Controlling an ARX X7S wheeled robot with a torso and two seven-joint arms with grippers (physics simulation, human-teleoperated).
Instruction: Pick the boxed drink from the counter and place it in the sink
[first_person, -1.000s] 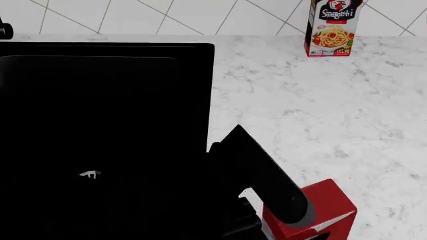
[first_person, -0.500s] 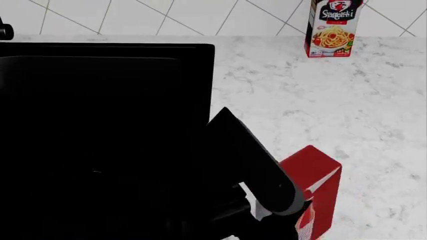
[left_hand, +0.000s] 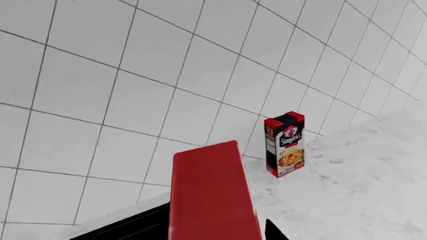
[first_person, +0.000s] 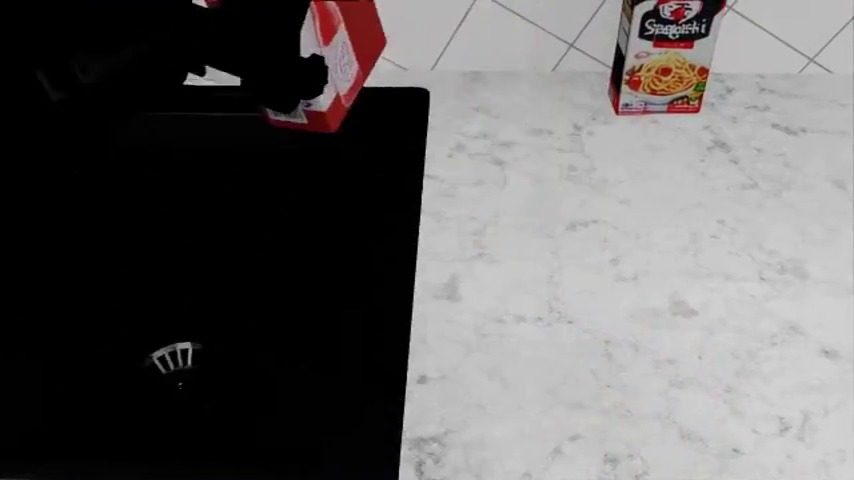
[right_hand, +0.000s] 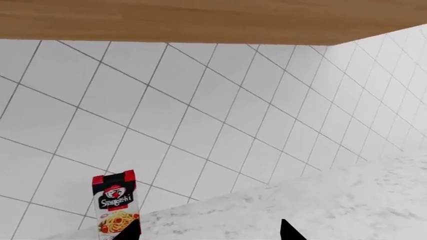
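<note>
The boxed drink (first_person: 334, 60), a red carton with a white side panel, hangs tilted in the air over the back rim of the black sink (first_person: 214, 250), at the top of the head view. My left gripper (first_person: 291, 80) is shut on it, its black arm reaching in from the upper left. In the left wrist view the red carton (left_hand: 210, 195) fills the space between the jaws of the left gripper (left_hand: 215, 235); one fingertip (left_hand: 273, 233) shows beside it. My right gripper (right_hand: 210, 231) is open and empty, and is out of the head view.
A tall spaghetti box (first_person: 663, 55) stands at the back of the white marble counter (first_person: 627, 280) against the tiled wall; it also shows in the left wrist view (left_hand: 285, 144) and the right wrist view (right_hand: 115, 207). A silver drain grate (first_person: 175, 358) lies in the sink.
My left gripper has lifted the boxed drink off the counter's front edge and carried it far back and left, from beside the sink to above its back rim.
</note>
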